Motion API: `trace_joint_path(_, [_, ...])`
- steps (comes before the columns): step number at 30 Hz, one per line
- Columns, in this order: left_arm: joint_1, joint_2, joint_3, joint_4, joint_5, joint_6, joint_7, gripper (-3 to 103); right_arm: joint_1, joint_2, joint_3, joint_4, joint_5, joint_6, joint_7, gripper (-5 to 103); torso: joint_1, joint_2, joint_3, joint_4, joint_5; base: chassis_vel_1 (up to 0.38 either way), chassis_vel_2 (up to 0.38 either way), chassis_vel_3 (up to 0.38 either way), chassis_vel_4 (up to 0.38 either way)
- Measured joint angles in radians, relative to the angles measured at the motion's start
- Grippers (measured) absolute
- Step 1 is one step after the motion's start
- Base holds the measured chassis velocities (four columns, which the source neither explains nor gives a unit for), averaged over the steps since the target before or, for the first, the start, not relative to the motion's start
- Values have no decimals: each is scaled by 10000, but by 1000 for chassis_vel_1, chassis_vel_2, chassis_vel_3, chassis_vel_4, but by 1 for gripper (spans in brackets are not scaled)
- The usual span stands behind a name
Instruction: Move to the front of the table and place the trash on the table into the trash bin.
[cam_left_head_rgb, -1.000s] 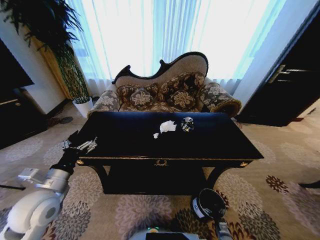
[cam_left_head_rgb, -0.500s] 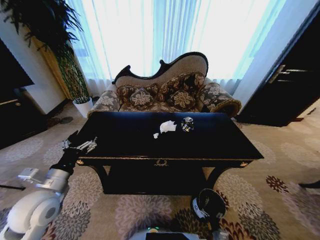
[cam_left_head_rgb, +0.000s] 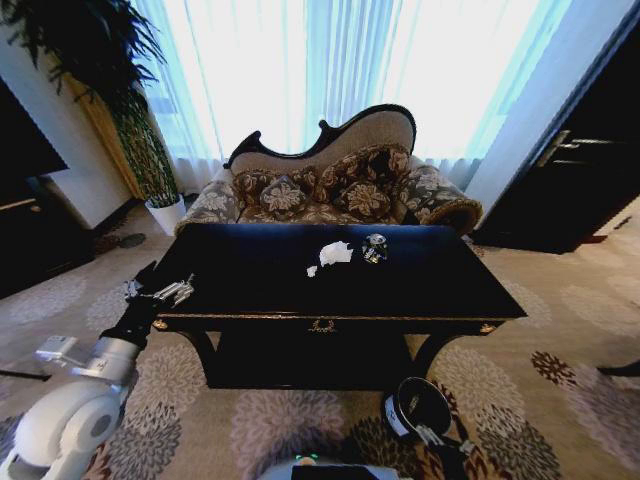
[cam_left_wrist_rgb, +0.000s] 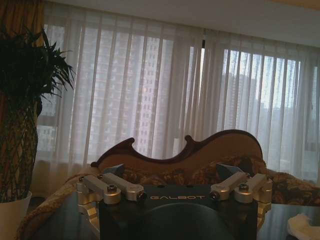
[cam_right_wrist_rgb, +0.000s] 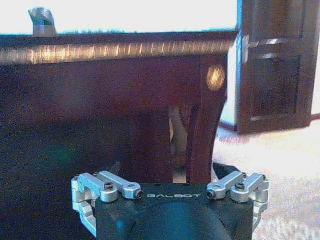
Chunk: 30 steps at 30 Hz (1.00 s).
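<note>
The dark glossy table (cam_left_head_rgb: 250, 285) stands right in front of me. On its top lie a white tissue wad (cam_left_head_rgb: 336, 253), a tiny white scrap (cam_left_head_rgb: 312, 271) and a silvery wrapper with a small clear piece (cam_left_head_rgb: 374, 247). The black trash bin (cam_left_head_rgb: 418, 408) sits on the carpet below the table's front right. My left gripper (cam_left_head_rgb: 162, 294) hovers open at the table's left front corner; in its wrist view (cam_left_wrist_rgb: 172, 172) the tissue (cam_left_wrist_rgb: 302, 227) lies off to one side. My right gripper (cam_left_head_rgb: 440, 438) hangs low beside the bin, open (cam_right_wrist_rgb: 167, 170), facing the table's apron (cam_right_wrist_rgb: 100, 80) and leg.
An ornate sofa (cam_left_head_rgb: 330, 185) stands close behind the table, before curtained windows. A potted plant (cam_left_head_rgb: 150, 170) is at the back left and a black low cabinet (cam_left_head_rgb: 30, 230) at the left. Dark doors (cam_left_head_rgb: 575, 170) rise at the right. Patterned carpet (cam_left_head_rgb: 560, 320) lies around the table.
My right gripper has risen a good way and turned beside the bin at the bottom of the head view. The left arm, the trash and the camera have stayed put.
</note>
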Motion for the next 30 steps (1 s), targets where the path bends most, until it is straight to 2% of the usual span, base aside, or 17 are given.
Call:
trace_joint_path(5, [0, 0, 0, 0, 0, 0, 0, 100, -437, 94, 333, 1564, 371, -328, 176, 100, -1, 0, 0, 1, 1, 0, 0, 0, 0])
trace_joint_path(13, [0, 0, 1, 0, 0, 0, 1, 100, -772, 98, 928, 2693, 457, -491, 293, 100, 0, 0, 1, 0, 3, 0, 0, 0, 0])
trace_joint_path(18, [0, 0, 0, 0, 0, 0, 1, 100, -901, 16, 1352, 3639, 737, -862, 380, 100, 0, 0, 0, 0, 2, 0, 0, 0, 0])
trace_joint_path(21, [0, 0, 1, 0, 0, 0, 2, 100, -878, -45, 1566, 4225, 935, -1272, 437, 100, 0, -1, 1, 0, 2, 0, 0, 0, 0])
trace_joint_path(25, [0, 0, 1, 0, 0, 0, 4, 100, -598, -269, 1792, 5150, 1183, -2328, 484, 100, 0, -1, 1, 0, 2, 0, 0, 0, 0])
trace_joint_path(26, [0, 0, 1, 0, 0, 0, 4, 100, -598, -269, 1792, 5150, 1183, -2328, 484, 100, 0, -1, 1, 0, 2, 0, 0, 0, 0])
trace_joint_path(30, [0, 0, 1, 0, 0, 0, 6, 100, -159, -811, 1903, 5674, 1328, -3396, 568, 100, 0, -1, 1, 0, 2, 0, 0, 0, 0])
